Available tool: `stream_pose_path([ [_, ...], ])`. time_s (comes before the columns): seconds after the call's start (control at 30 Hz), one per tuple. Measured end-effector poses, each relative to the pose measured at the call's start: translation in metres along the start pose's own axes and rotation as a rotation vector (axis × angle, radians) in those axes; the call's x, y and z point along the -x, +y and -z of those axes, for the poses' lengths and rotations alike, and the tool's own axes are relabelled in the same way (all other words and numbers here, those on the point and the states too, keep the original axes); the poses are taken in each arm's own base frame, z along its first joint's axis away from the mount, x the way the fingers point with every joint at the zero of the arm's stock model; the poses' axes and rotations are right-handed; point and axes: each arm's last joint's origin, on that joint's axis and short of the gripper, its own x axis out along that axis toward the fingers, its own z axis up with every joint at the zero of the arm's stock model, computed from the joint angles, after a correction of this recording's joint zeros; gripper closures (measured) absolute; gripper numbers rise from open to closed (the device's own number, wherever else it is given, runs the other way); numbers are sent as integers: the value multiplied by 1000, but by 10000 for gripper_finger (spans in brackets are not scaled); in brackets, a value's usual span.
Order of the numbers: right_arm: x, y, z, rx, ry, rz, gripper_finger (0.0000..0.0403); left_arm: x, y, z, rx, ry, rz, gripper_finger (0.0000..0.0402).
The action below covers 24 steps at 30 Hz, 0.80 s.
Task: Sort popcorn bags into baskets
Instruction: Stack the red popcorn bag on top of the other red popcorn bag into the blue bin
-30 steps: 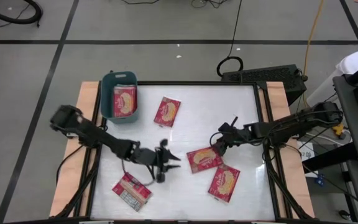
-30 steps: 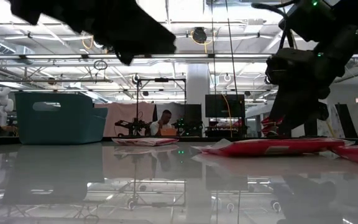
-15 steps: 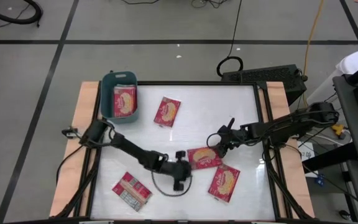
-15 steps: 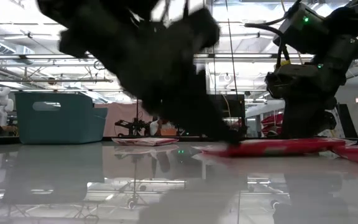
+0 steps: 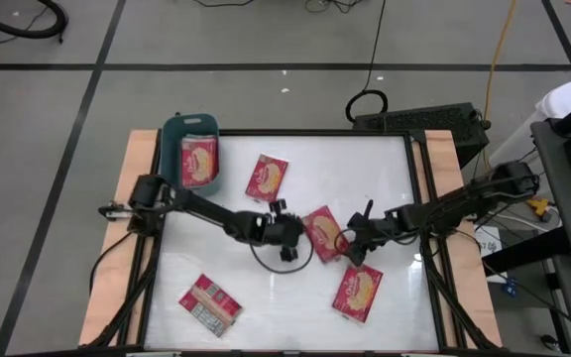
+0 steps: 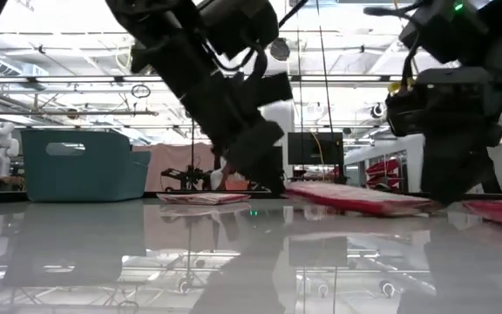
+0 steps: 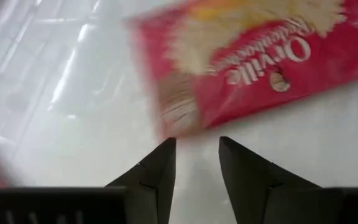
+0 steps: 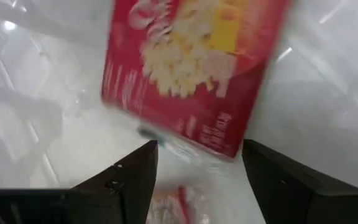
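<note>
red flat popcorn bag [image 5: 323, 233] mid-desk, rotated since a second ago; left gripper [image 5: 287, 235] narrow, right gripper [image 5: 353, 248] wide, both flanking it, ungrasped.

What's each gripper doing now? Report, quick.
Left gripper: open, empty, just short of the flat red popcorn packet at mid-table.
Right gripper: open, empty, at the same packet's other side.
</note>
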Motion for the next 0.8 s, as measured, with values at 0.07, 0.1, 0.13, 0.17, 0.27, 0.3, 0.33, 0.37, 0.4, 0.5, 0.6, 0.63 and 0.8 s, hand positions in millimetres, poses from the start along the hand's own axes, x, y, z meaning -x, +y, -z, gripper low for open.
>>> stream_pose_path([
  [0.07, 0, 3, 1, 0, -20, -20, 175, 12, 11, -8, 3, -8, -9, 275],
  [0.1, 1, 5, 0, 1, -37, -32, 175, 18, 13, -12, 8, -32, -5, 275],
  [0.13, 2, 6, 0, 2, -53, -34, 175, 25, 16, -18, 12, -54, -1, 275],
  [0.17, 2, 6, -1, 2, -75, -28, 175, 33, 19, -20, 8, -64, 4, 275],
  [0.27, 3, 5, -4, 0, -131, 2, 175, 49, 24, -28, 30, -101, 25, 275],
  [0.3, 3, 4, -5, -4, -154, 11, 175, 54, 26, -27, 48, -86, 27, 275],
  [0.33, 3, 4, -7, -9, -180, 15, 175, 56, 26, -27, 76, -81, 27, 275],
  [0.37, 4, 4, -9, -17, -205, 27, 175, 56, 26, -28, 109, -86, 30, 275],
  [0.4, 4, 2, -10, -23, -222, 40, 175, 55, 26, -27, 128, -73, 32, 275],
  [0.5, 5, 2, -17, -28, -271, 33, 174, 51, 21, -19, 148, -8, 88, 275],
  [0.6, 5, -2, -23, -50, -276, 31, 167, 41, 9, -13, 135, 18, 144, 275],
  [0.63, 6, -3, -25, -55, -270, 32, 163, 36, 6, -9, 124, 31, 144, 275],
  [0.8, 3, -13, -35, -97, -267, 68, 151, 8, -7, -12, 134, -77, 195, 275],
])
